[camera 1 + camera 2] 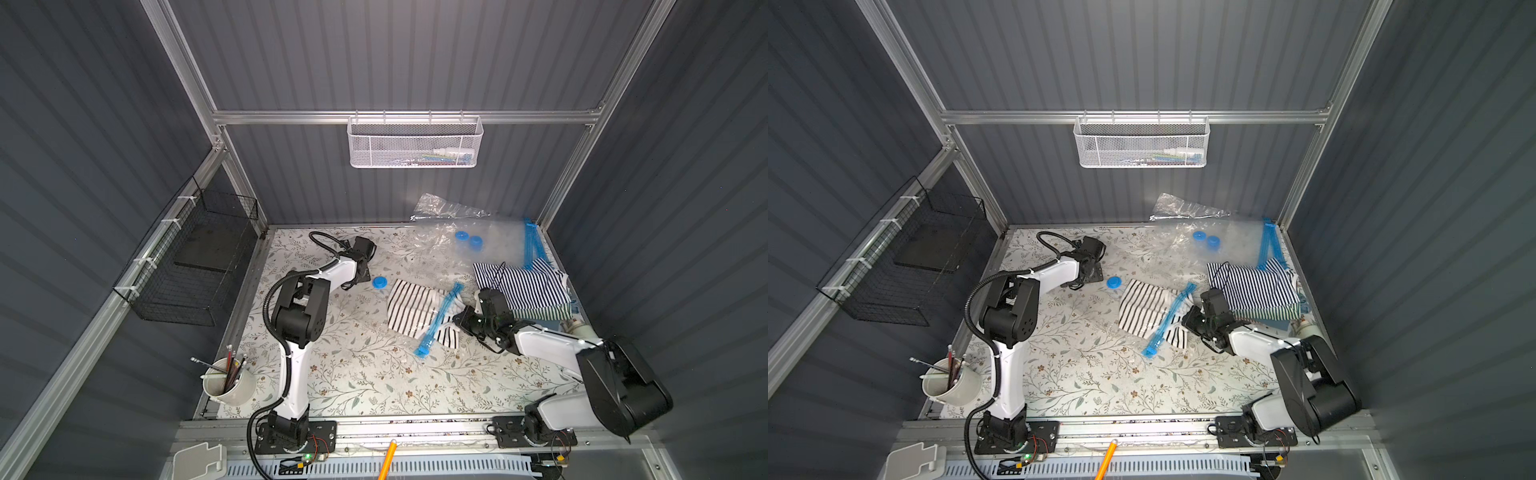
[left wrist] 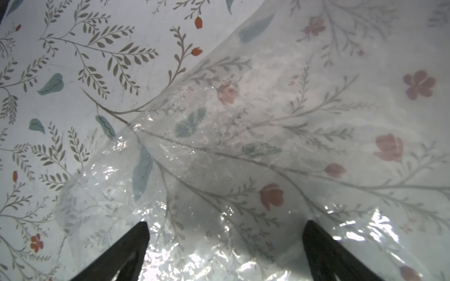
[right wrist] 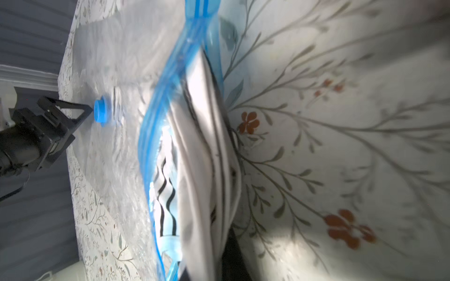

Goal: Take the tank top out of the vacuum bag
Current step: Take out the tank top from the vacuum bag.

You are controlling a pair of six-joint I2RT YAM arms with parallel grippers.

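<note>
Mid-frame, the right tool (image 1: 458, 322) pinched the black-striped white tank top (image 1: 409, 311); the spread left tool (image 2: 226, 223) needed to pin the clear blue-zipped vacuum bag (image 1: 432, 332).

White mesh basket (image 1: 415, 145) hung on back rail, small items inside. Black wire basket (image 1: 187, 266) hung on side rail. Cup (image 1: 235, 388) holding pencils (image 1: 231, 368) stood at corner of floral worktop (image 1: 365, 374). Navy-striped cloth (image 1: 528, 286) lay at worktop's right side.

The near middle of the worktop (image 1: 365, 374) lies open. The vacuum bag (image 1: 438, 320), with the tank top (image 1: 405, 311) in its mouth, blocks the centre. Folded striped garments (image 1: 528, 286) and loose clear bags (image 1: 453, 232) fill the far right corner, and a pen cup (image 1: 230, 386) obstructs the near left corner.
</note>
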